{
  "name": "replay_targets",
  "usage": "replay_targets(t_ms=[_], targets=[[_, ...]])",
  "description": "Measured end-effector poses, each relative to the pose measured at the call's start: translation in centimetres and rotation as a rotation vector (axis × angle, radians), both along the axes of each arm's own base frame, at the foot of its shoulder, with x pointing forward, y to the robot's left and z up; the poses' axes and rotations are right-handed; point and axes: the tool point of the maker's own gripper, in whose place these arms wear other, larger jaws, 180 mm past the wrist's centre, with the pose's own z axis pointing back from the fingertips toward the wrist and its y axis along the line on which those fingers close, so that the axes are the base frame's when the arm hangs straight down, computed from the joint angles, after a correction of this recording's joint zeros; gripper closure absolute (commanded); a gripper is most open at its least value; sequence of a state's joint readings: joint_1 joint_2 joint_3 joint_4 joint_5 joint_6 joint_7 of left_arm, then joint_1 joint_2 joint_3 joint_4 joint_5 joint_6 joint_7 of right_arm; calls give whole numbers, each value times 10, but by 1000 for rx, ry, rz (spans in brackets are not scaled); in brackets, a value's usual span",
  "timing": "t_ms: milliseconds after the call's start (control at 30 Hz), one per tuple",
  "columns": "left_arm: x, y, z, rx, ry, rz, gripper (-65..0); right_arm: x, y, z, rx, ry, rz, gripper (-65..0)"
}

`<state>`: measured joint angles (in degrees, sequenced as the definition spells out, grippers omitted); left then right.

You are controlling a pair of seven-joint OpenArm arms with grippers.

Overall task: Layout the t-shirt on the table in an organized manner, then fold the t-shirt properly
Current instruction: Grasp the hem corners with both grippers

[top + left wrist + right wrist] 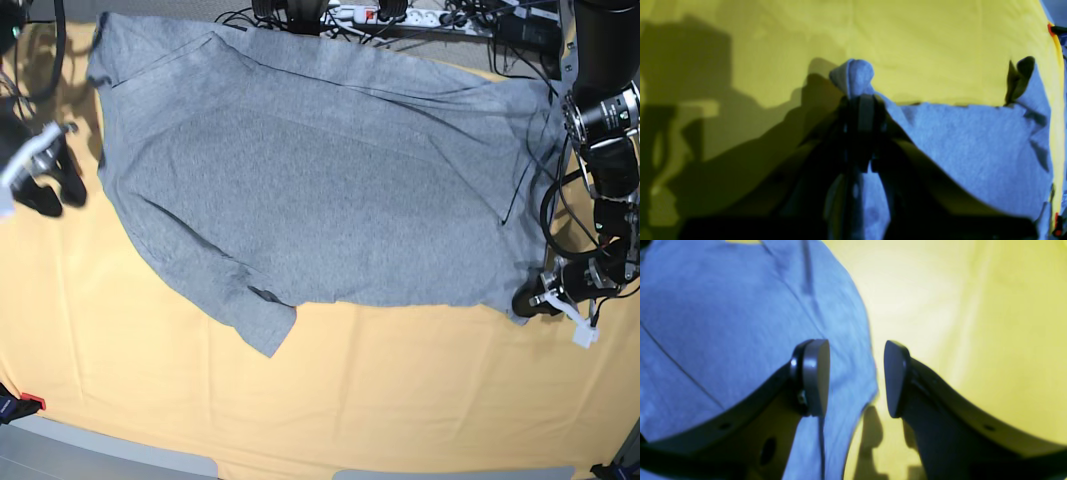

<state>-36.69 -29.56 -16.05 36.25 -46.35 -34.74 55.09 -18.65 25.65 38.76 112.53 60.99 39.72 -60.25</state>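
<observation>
In the left wrist view alone, left end effector (862,100) pinching t-shirt (973,146) corner.

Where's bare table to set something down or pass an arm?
Free: the wide strip of table between the shirt hem and the near edge; a smaller patch left of the sleeve. Crowded: far edge, with cables; right corner, where the left end effector pinches the hem.

The heather-grey short-sleeved cotton t-shirt (320,180) lay spread plain side up, a bit skewed, one corner pinched up off the big pale yellow-orange cloth-covered table (380,400).
</observation>
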Motion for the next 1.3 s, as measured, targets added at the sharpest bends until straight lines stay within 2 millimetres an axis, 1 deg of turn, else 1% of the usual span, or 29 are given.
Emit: replay_targets(t_ms=[33, 133, 200, 233, 300, 367, 433, 533, 600, 700, 767, 867, 1100, 1133, 1167, 1200, 1267, 1300], targets=[[-1, 1, -1, 3, 4, 0, 0, 10, 2, -7, -1, 14, 4, -287], [-3, 0, -4, 3, 11, -1, 0, 42, 10, -25, 72, 58, -5, -288], [-4, 0, -5, 5, 14, -2, 0, 62, 10, -40, 122, 100, -29, -293], [-4, 0, -6, 4, 15, -2, 0, 71, 8, -48, 143, 125, -43, -307], [-5, 0, -7, 6, 21, -5, 0, 86, 4, -65, 198, 181, -73, -332], [-5, 0, -7, 5, 21, -6, 0, 96, -2, -81, 258, 232, -106, -333], [-5, 0, -6, 5, 20, -6, 0, 104, -5, -93, 305, 262, -117, -333], [-5, 0, -7, 5, 21, -6, 0, 113, -6, -106, 366, 306, -122, -333], [-5, 0, -6, 4, 20, -6, 0, 113, 0, -112, 426, 344, -100, -332], [-5, 0, -6, 4, 20, -6, 0, 117, 9, -114, 528, 362, -95, -332], [-5, 0, -6, 5, 20, -6, 0, 118, 15, -116, 542, 366, -90, -332], [-5, -1, -6, -1, 17, -5, 0, 118, 30, -123, 553, 383, -75, -332], [-4, -2, -4, -11, 11, -3, 0, 112, 62, -132, 538, 444, 16, -326], [-4, -2, -4, -12, 11, -3, 0, 112, 66, -133, 530, 451, 29, -313], [-4, -2, -4, -12, 11, -3, 0, 112, 69, -133, 524, 455, 39, -277], [-4, -2, -4, -12, 11, -3, 0, 112, 70, -134, 518, 456, 40, -222], [-4, -1, -4, -12, 10, -3, 0, 113, 68, -136, 510, 447, 28, -59], [-4, -2, -3, -15, 8, -2, 0, 113, 67, -137, 509, 443, 23, 0]])
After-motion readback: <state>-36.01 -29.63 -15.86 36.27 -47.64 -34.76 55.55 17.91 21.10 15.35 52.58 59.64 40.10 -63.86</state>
